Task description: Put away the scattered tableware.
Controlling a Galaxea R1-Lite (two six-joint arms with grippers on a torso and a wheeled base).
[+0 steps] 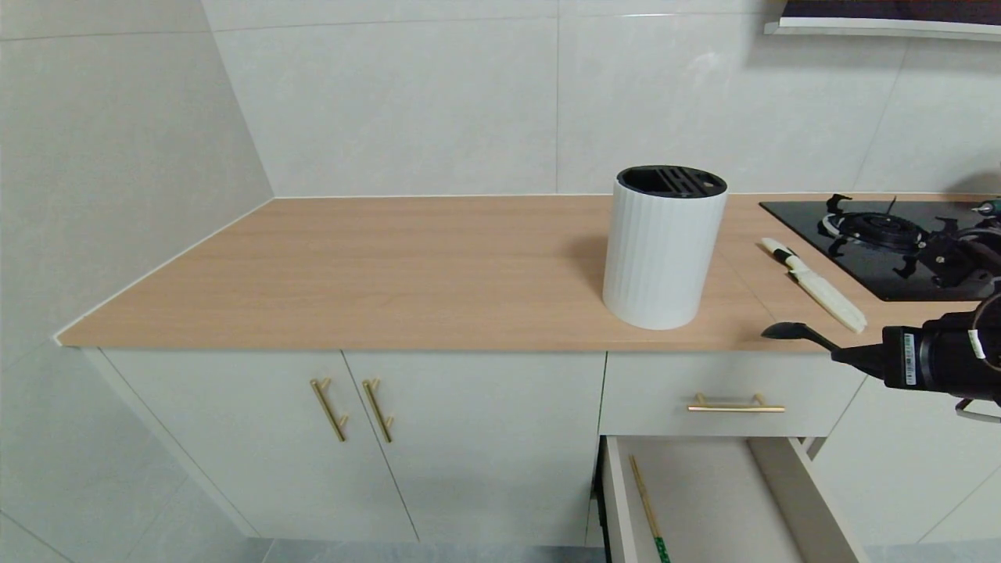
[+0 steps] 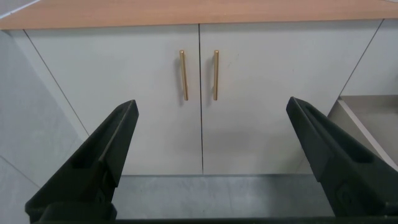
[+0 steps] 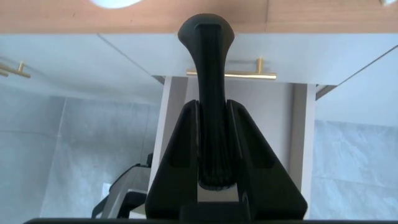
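My right gripper (image 1: 843, 356) is shut on a black spoon-like utensil (image 1: 787, 331), held level just in front of the counter's front edge, above the open drawer (image 1: 782, 485). The right wrist view shows the fingers (image 3: 180, 143) clamped on the utensil's handle (image 3: 206, 37). A white knife (image 1: 813, 283) lies on the counter between the white ribbed utensil holder (image 1: 663, 250) and the gas stove (image 1: 884, 242). A pair of chopsticks (image 1: 645, 500) lies in the drawer. My left gripper (image 2: 211, 109) is open and holds nothing, low in front of the cabinet doors.
A closed drawer with a gold handle (image 1: 735, 406) sits directly above the open one. Two cabinet doors with gold handles (image 1: 352, 408) are to the left. The wooden counter (image 1: 391, 266) is bare left of the holder. Tiled walls stand behind and at the left.
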